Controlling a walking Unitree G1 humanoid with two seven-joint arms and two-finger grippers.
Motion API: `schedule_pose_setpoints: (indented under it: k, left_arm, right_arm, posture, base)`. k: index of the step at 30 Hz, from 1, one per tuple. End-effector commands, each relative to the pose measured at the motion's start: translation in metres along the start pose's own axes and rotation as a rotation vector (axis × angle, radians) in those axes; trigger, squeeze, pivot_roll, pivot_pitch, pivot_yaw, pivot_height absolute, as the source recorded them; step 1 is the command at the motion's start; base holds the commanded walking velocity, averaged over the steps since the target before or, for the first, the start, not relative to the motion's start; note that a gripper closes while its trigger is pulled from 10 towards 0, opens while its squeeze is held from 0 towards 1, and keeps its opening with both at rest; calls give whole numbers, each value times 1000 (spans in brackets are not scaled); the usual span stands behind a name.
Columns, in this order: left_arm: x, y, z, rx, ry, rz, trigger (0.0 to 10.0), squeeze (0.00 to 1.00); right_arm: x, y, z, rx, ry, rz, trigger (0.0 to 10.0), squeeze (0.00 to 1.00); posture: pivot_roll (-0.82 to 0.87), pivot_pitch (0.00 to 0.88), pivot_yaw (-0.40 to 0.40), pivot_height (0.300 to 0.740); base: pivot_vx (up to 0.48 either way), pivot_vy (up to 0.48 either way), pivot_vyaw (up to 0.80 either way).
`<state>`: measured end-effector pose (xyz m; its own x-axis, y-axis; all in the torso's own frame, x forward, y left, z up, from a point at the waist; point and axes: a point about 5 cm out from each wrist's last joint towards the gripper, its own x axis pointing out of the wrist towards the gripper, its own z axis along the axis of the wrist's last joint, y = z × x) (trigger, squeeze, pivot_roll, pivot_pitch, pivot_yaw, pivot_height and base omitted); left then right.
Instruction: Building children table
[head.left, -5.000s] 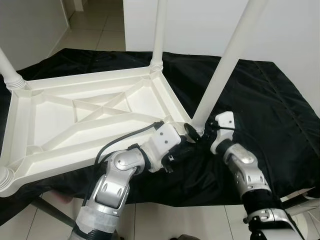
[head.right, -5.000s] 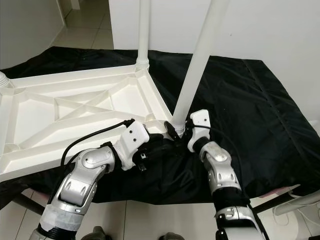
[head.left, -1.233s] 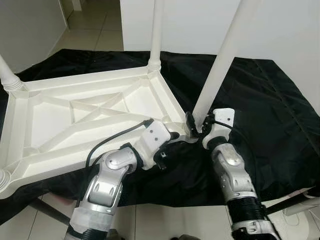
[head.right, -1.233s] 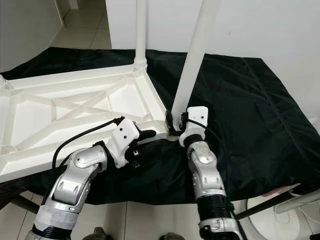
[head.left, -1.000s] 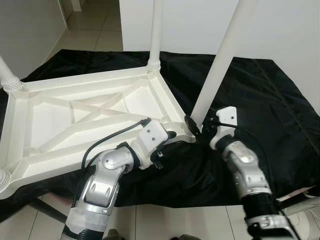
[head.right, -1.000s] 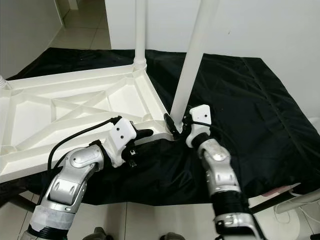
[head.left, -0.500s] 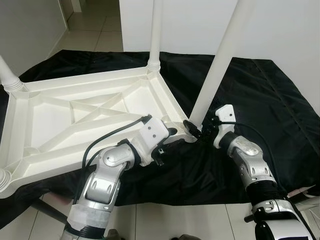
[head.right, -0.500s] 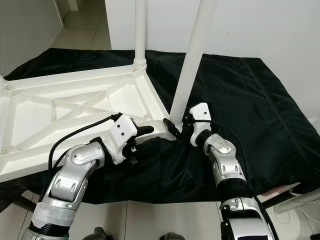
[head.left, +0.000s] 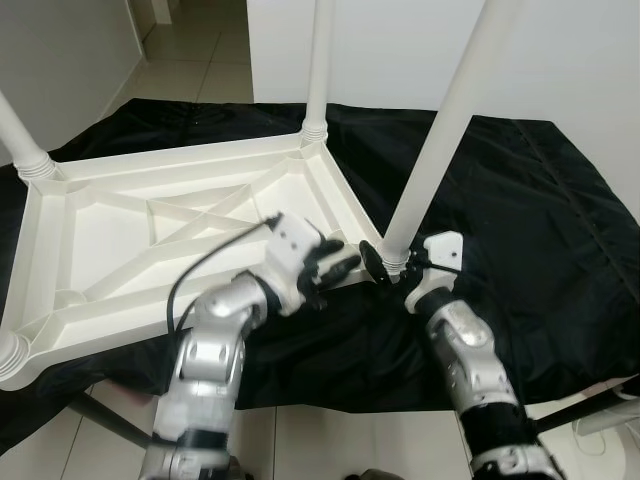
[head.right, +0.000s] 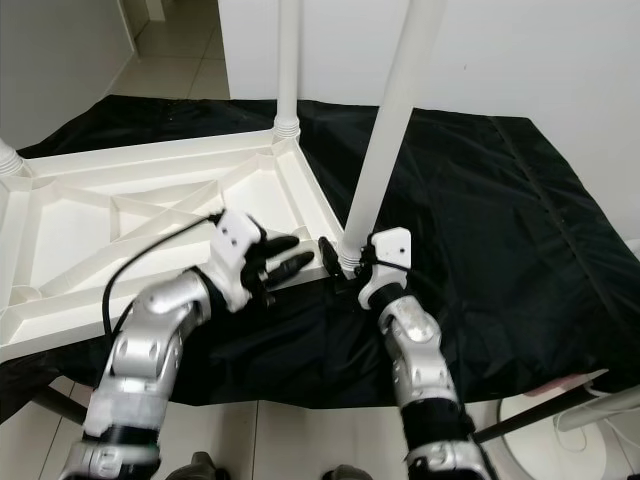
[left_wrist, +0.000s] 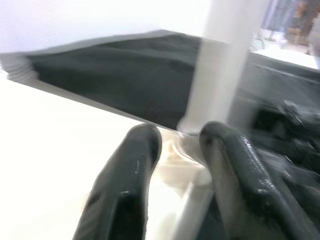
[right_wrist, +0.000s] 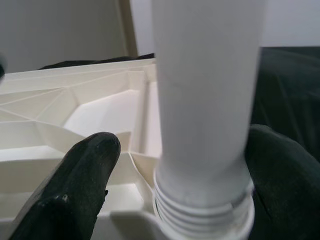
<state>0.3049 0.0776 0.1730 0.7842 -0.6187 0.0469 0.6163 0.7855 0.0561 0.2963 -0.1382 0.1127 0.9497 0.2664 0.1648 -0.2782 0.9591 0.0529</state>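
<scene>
Your L gripper (head.left: 335, 268) lifted onto tabletop (head.left: 150, 240) rim, open, empty; R gripper (right_wrist: 165, 165) still straddles leg (head.left: 430, 170) base at 3 o'clock, loose—thread not seated.

Black cloth (head.left: 520, 200) draped over surface; upturned white table (head.left: 130, 250) lying on cloth, legs (head.left: 440, 130) pointing up.

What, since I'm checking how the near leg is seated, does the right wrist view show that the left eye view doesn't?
Right wrist view, close up: the threaded collar at the foot of the near leg, with the right hand's fingers straddling it, one clear of the plastic.
Left eye view, wider: the left hand open by the tabletop's rim, the far leg upright, the black cloth.
Shared: the upturned white tabletop, the near leg and the right hand.
</scene>
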Motion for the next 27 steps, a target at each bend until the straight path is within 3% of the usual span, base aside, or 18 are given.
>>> schedule_pose_setpoints:
  k: [1, 3, 4, 5, 6, 10, 17, 23, 27]
  left_arm:
    - [-3, 15, -8, -26, 34, 264, 10000, 0]
    - [-3, 15, -10, -51, 34, 282, 10000, 0]
    - [-3, 19, -12, -169, 12, 341, 10000, 0]
    - [-3, 19, -12, -169, 12, 341, 10000, 0]
    - [-2, 21, -12, -228, -2, 371, 10000, 0]
    - [0, 23, -9, -273, -39, 401, 10000, 0]
    - [1, 24, 2, -202, -138, 387, 10000, 0]
    - [-8, 14, 11, -156, -254, 347, 10000, 0]
    - [-15, 16, 16, -133, -306, 332, 10000, 0]
  right_arm:
    - [-2, -5, 4, -22, -25, -49, 10000, 0]
    - [-4, -3, 4, -19, -27, -67, 10000, 0]
    - [-7, 1, 3, -18, -25, -112, 10000, 0]
    - [-7, 1, 3, -18, -25, -112, 10000, 0]
    - [-7, 1, 4, -23, -26, -138, 10000, 0]
    - [-7, 0, 8, -41, -34, -176, 10000, 0]
    - [-6, 2, 17, -59, -68, -215, 10000, 0]
    - [-11, 7, 25, -67, -126, -213, 10000, 0]
    - [-14, 12, 26, -80, -130, -205, 10000, 0]
  posture:
    - [-18, 34, 8, 740]
    - [-25, 40, 18, 740]
    - [-41, 45, 36, 740]
    - [-41, 45, 36, 740]
    - [-43, 44, 38, 740]
    - [-55, 48, 49, 740]
    - [-57, 66, 50, 740]
    - [-55, 77, 41, 740]
    - [-74, 85, 45, 740]
  base:
    - [0, 0, 0]
    - [0, 0, 0]
    - [0, 0, 0]
    - [0, 0, 0]
    - [0, 0, 0]
    - [0, 0, 0]
    - [0, 0, 0]
    - [0, 0, 0]
    - [0, 0, 0]
